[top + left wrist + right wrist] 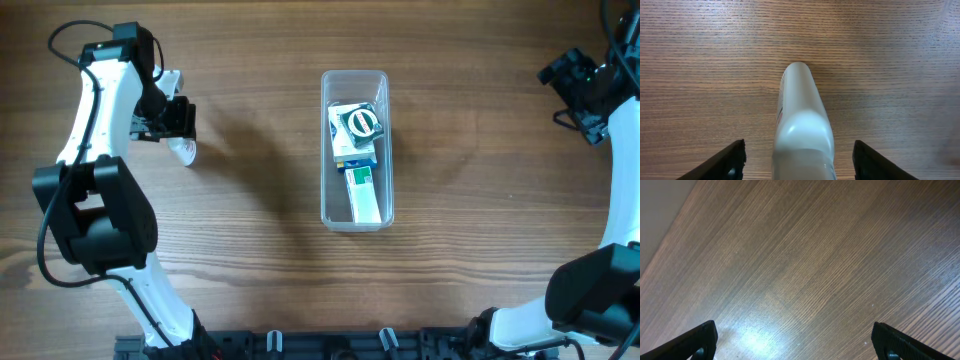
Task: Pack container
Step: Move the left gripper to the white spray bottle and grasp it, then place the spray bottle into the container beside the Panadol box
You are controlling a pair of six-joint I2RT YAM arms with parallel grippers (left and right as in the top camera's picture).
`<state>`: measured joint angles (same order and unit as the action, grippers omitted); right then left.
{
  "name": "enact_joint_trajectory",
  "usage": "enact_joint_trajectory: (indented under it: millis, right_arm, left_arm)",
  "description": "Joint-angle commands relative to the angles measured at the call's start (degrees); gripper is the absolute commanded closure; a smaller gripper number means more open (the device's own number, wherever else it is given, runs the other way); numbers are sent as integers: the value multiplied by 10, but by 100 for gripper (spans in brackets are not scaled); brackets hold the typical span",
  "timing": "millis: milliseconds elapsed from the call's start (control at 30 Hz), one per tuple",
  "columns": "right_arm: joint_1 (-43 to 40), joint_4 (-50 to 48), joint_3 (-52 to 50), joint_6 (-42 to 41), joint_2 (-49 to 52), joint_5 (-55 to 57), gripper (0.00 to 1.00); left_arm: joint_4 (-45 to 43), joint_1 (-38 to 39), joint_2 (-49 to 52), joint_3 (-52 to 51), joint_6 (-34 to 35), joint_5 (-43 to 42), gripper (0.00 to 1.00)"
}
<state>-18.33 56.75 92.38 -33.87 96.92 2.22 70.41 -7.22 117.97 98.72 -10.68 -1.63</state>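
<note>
The container [325, 150], a clear long narrow bin, stands at the table's middle. It holds a white and blue box with a round dark item [357, 123] on it and a green and white box [364, 190]. My left gripper [178, 128] is at the far left, open, with its fingers on either side of a small white bottle [185, 151]. In the left wrist view the bottle [801, 120] sits between the partly open fingers [800, 162], which do not touch it. My right gripper [565, 80] is at the far right, open and empty [796, 335].
Bare wooden tabletop [250, 230] lies around the container. The right wrist view shows only wood grain [805, 270] and a pale strip at the upper left corner. A black rail runs along the front edge [330, 345].
</note>
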Motion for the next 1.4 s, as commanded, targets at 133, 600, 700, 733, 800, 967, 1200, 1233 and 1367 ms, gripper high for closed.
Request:
enact_joint_trajectory:
  millis: [133,600,700,733,800,967,1200,1233,1367]
  right_arm:
    - [1,-2,-3,-8,8,10,0]
    - [1,-2,-3,-8,8,10,0]
    - [1,-2,-3,-8,8,10,0]
    - [1,-2,-3,-8,8,10,0]
    - [1,-2,-3,-8,8,10,0]
    - [1,-2,-3,-8,8,10,0]
    - [1,-2,-3,-8,8,10,0]
    - [1,-2,-3,-8,8,10,0]
    - [1,-2,-3,-8,8,10,0]
  left_arm:
    - [-9,0,3,-3,-11,-11,40]
    - [2,0,3,-3,8,-16,70]
    - [9,0,3,-2,22,-16,71]
    - [10,0,2,-2,29,-16,73]
    - [13,0,-3,1,41,-22,75]
    - [40,39,-55,45,56,-54,75]
    - [33,191,-170,45,152,-54,75]
    - [33,210,-181,45,165,-54,75]
    - [33,338,-217,45,277,-52,75]
